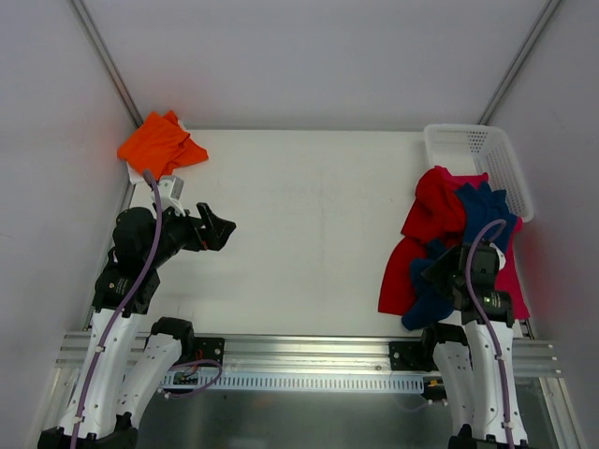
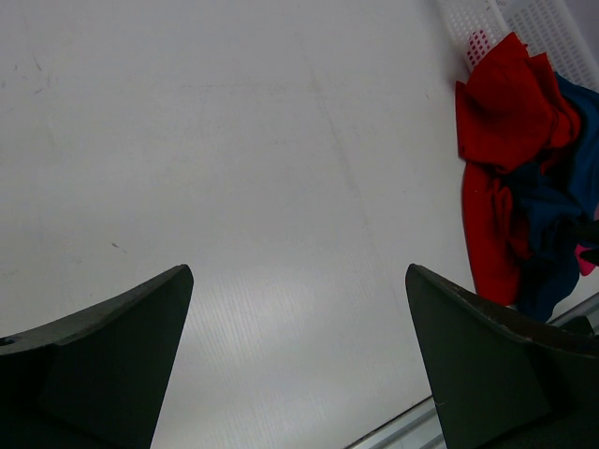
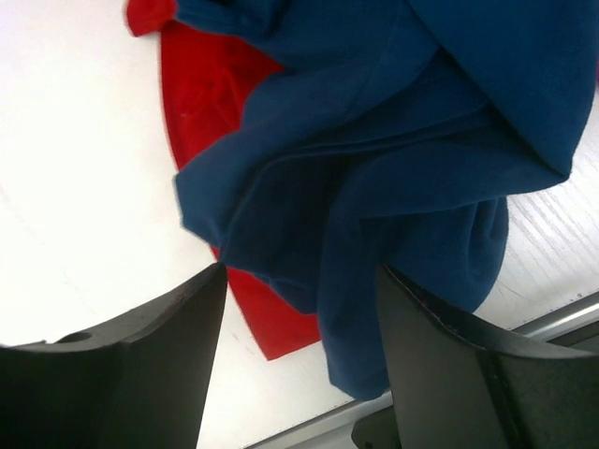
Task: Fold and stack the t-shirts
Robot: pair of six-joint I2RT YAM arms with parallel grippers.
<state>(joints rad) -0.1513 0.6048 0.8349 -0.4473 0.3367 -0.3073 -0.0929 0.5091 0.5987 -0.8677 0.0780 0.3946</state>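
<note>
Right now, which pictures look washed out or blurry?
Top view: evenly lit, sharp; crumpled orange cloth t-shirt tints the wall. Right wrist view: white table glares beside the navy blue cloth t-shirt. Left wrist view: dark fingers soft-edged.

A plain orange t-shirt (image 1: 161,145) sits near the left gripper (image 1: 221,228). At the right gripper (image 3: 299,276), a navy blue t-shirt (image 3: 374,140) overlaps a plain red t-shirt (image 3: 201,103), beyond them a white mesh basket (image 1: 487,154).
</note>
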